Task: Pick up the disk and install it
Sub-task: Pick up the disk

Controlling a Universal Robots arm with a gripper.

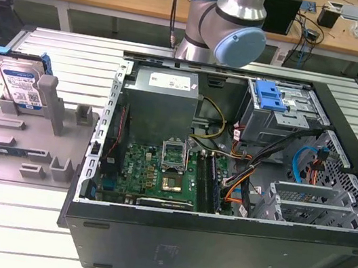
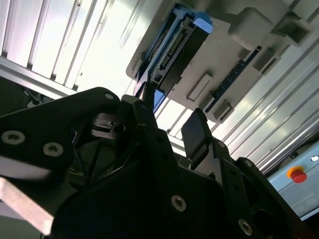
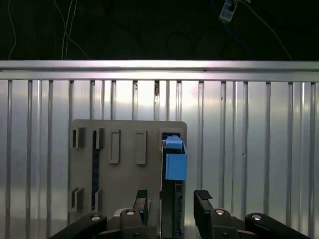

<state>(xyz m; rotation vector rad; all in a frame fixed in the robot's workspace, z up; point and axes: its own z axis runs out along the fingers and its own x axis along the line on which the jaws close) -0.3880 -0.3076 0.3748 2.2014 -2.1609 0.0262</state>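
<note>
Slatted metal table (image 1: pixel 55 51) noted, carrying everything. Open computer case (image 1: pixel 214 250) is laid on its side, interior exposed, so the drive cage (image 1: pixel 285 117) can be reached from above. Arm (image 1: pixel 228 25) is seen behind the case. Grey fixture (image 1: pixel 18 148) is set at the exterior view's left, right beside the case. The disk (image 1: pixel 21 83) is stood on edge in it, blue carrier at the top edge, presumably so both flat faces are offered for a pinch. Gripper (image 3: pixel 172 194) is held off the fixture, jaws part open, nothing grasped. The disk's edge is lined up within the gap between the fingers (image 3: pixel 203 196), and no contact is judged
</note>
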